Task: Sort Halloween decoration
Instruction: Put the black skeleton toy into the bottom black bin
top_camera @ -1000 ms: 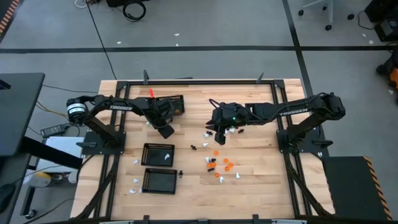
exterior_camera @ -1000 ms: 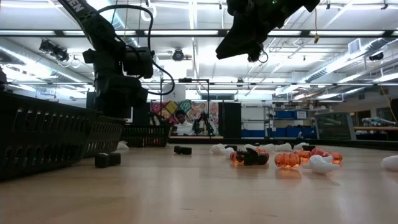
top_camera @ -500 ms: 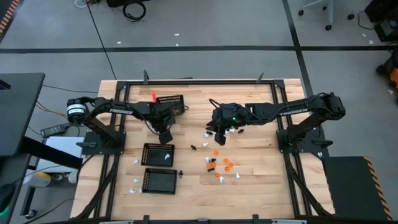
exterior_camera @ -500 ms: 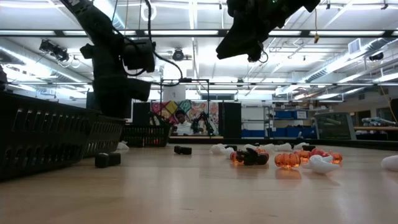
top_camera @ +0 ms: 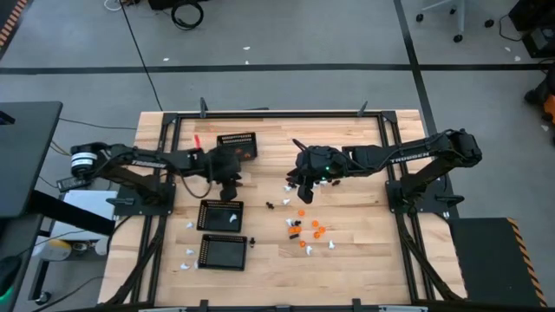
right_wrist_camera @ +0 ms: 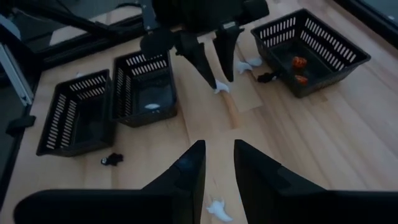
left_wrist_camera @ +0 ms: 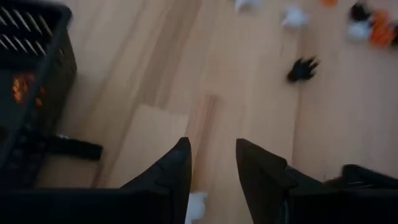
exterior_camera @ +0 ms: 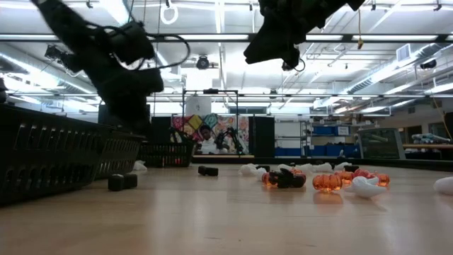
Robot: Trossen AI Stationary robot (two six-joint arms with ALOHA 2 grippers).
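A: Left arm pose?

B: It lies low from the frame's left edge in the high view, elbow folded, wrist tipped down. The left gripper (top_camera: 230, 185) hangs just above the table (top_camera: 364, 251), between the upper basket (top_camera: 237, 144) and the middle basket (top_camera: 220, 214). Its jaws stand apart around nothing; a white piece (right_wrist_camera: 222, 89) lies on the wood right at the tips.

A: Right arm?

B: It reaches in from the frame's right, forearm level. The right gripper (top_camera: 305, 188) hovers near the centre, jaws slightly apart and empty.

A: Location of the decorations?

B: Most are loose on the table: the scattered pieces (top_camera: 309, 232), orange, white and black, sit lower centre. Orange pieces (right_wrist_camera: 300, 62) lie in the upper basket, and a white one (top_camera: 232, 218) in the middle basket. The lower basket (top_camera: 223, 252) sits below that.
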